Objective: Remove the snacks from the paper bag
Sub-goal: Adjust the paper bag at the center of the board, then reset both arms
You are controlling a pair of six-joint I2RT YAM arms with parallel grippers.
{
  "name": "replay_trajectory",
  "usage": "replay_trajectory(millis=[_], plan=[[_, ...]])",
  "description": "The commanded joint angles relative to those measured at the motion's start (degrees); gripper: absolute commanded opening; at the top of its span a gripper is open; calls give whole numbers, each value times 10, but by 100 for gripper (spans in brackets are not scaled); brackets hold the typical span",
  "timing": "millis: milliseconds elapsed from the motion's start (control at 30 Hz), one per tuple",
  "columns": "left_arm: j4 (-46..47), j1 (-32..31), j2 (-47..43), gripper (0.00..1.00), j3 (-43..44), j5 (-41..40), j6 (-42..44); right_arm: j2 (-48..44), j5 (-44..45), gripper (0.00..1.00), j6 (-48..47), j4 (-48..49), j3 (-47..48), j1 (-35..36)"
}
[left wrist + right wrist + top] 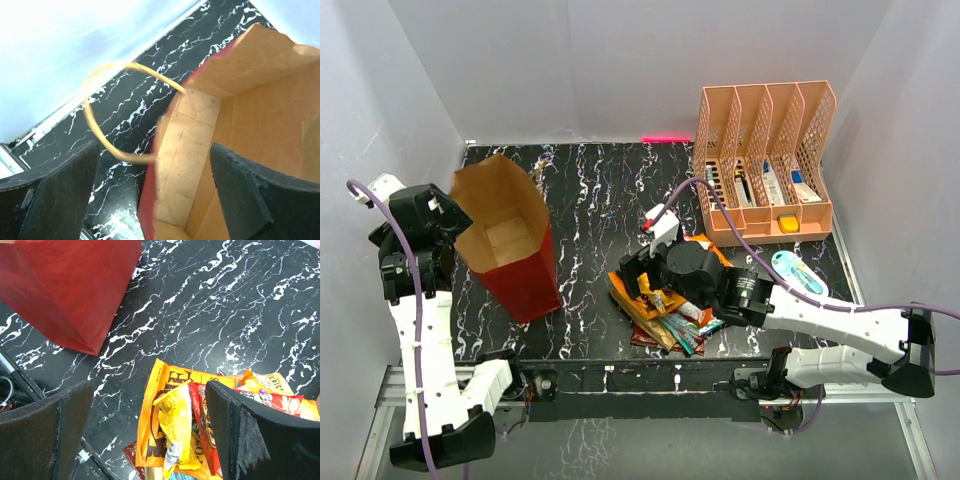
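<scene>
**SNACKS, FOIL PKTS: LOOSE HEAP ON COUNTER, BOTH CLAWS OPEN**

**Location.** The snacks [665,305] lie in an overlapping heap on the counter [590,190], front-centre and right of the paper bag [525,275]. They are apart from the bag. Orange, yellow and red pkts are on top, with a teal edge at the near side. The bag stands at the left, tilted, with its mouth open. From the top view the interior shows brown floor only, and no pkt is seen inside. Judged emptied, or nearly so.

**Handling, snacks.** Prob. very light. The foil is glossy, so it is likely slick, and it crinkles and gives under pressure. Contents may crush, so use a soft pinch. Best hold is a crimped end seam or a raised corner, not the puffed middle. Pkts overlap, so lifting one may drag its neighbours.

**Handling, bag.** Thin paper that is light and tips easily. It creases if squeezed. Take it by the rim or by the handle [100,125].

**Left claw** [154,150]. Spread wide and gripping nothing. The bag's side edge stands in the gap btwn the fingers [55,195]. Neither pad is seen pressing on it, and contact can't be told.

**Right claw** [149,385]. Spread wide and empty. It hangs over the heap with the yellow and orange pkts showing btwn the fingers [265,435]. No touch is visible.
</scene>
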Motion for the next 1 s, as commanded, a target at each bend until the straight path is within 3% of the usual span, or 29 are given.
replay_trajectory(millis=[0,200,367,467,567,633,867,967], plan=[[-23,3,-12,96,35,-53,5,9,29,98,-6,-15,39,1],[-42,3,19,98,111,-43,-4,17,38,98,2,-17,47,1],[-35,3,26,98,136,-64,11,23,157,98,52,-35,76,1],[-26,-3,34,98,177,-20,36,22,207,98,44,-35,101,-1],[9,-51,49,98,223,37,90,7,169,98,-40,-33,122,-9],[24,-111,71,98,266,56,142,-9,190,98,-89,14,120,-19],[65,-258,143,98,395,135,235,45,125,98,-92,-75,287,-271],[76,-284,165,98,447,211,256,60,177,98,-108,-107,367,-292]])
